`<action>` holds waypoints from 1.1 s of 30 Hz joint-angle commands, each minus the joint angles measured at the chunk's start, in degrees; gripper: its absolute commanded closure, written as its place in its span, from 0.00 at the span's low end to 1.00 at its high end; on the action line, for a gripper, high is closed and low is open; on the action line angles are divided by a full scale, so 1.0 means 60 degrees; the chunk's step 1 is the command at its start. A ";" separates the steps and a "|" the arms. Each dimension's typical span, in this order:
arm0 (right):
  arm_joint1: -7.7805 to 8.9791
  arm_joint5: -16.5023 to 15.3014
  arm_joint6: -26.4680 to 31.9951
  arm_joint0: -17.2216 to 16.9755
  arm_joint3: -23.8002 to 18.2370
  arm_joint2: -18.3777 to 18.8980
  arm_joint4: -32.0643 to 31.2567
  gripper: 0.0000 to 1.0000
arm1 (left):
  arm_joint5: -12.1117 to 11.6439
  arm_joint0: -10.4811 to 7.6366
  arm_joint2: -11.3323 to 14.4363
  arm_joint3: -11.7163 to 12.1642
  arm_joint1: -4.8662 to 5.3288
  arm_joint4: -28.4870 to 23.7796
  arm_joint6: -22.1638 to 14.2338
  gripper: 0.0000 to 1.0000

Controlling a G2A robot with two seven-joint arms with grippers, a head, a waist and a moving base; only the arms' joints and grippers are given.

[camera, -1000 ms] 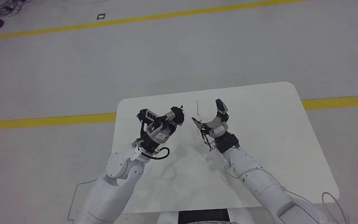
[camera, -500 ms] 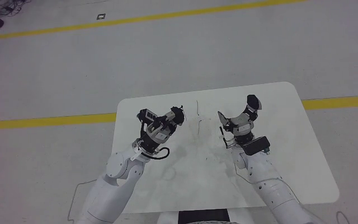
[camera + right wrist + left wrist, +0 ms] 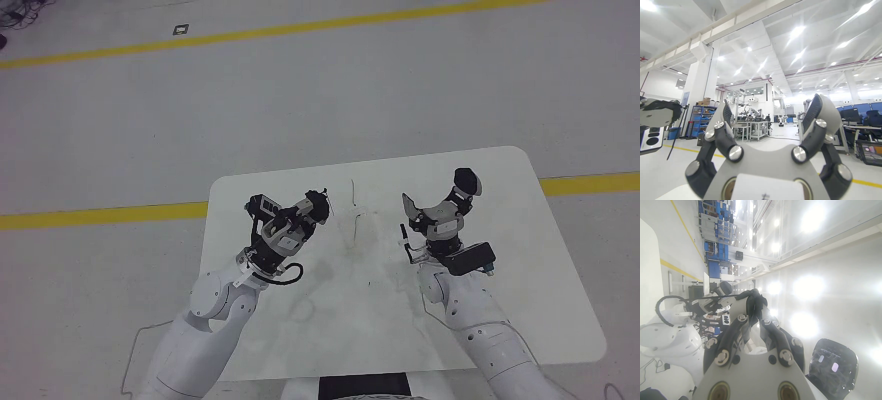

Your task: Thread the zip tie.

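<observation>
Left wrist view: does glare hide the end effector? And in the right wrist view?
Left wrist view: lamps bloom behind, yet the left end effector, shut on the zip tie, shows plainly. Right wrist view: even light; right end effector open.

left gripper (image 3: 755,298), fingers (image 3: 753,308) pinching zip tie (image 3: 725,296)

White arms (image 3: 208,300) bear grey, black-fingered end effectors (image 3: 770,100).
</observation>
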 commanded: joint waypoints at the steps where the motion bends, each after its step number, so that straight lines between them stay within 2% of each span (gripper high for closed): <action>1: 0.0000 0.0000 0.0000 0.0000 0.0000 0.0000 0.0000 0.00 | 0.0000 0.0000 0.0000 0.0000 0.0000 0.0000 0.0000 1.00; 4: 0.0000 0.0000 0.0000 0.0000 0.0000 0.0000 0.0000 0.00 | 0.0014 -0.0007 0.0017 -0.0017 -0.0007 -0.0017 0.0044 1.00; 6: 0.0000 0.0000 0.0000 0.0000 0.0000 0.0000 0.0000 0.00 | 0.0016 -0.0008 0.0059 -0.0109 -0.0035 -0.0346 0.0033 1.00; 10: 0.0000 0.0000 0.0000 0.0000 0.0000 0.0000 0.0000 0.00 | 0.0041 0.0074 -0.0053 -0.0190 -0.0073 -0.1617 -0.0545 1.00; 13: 0.0000 0.0000 0.0000 0.0000 0.0000 0.0000 0.0000 0.00 | 0.0171 0.0153 -0.0128 -0.0188 -0.0111 -0.2886 -0.1159 1.00; 17: 0.0000 0.0000 0.0000 0.0000 0.0000 0.0000 0.0000 0.00 | 0.0310 0.0196 -0.0210 -0.0151 -0.0136 -0.3536 -0.1710 1.00; 21: 0.0000 0.0000 0.0000 0.0000 0.0000 0.0000 0.0000 0.00 | 0.0464 0.0241 -0.0262 -0.0202 -0.0162 -0.3968 -0.2043 1.00; 25: 0.0000 0.0000 0.0000 0.0000 0.0000 0.0000 0.0000 0.00 | 0.0538 0.0271 -0.0345 -0.0246 -0.0169 -0.3989 -0.2365 1.00; 33: 0.0000 0.0000 0.0000 0.0000 0.0000 0.0000 0.0000 0.00 | 0.0538 0.0271 -0.0345 -0.0246 -0.0169 -0.3989 -0.2365 1.00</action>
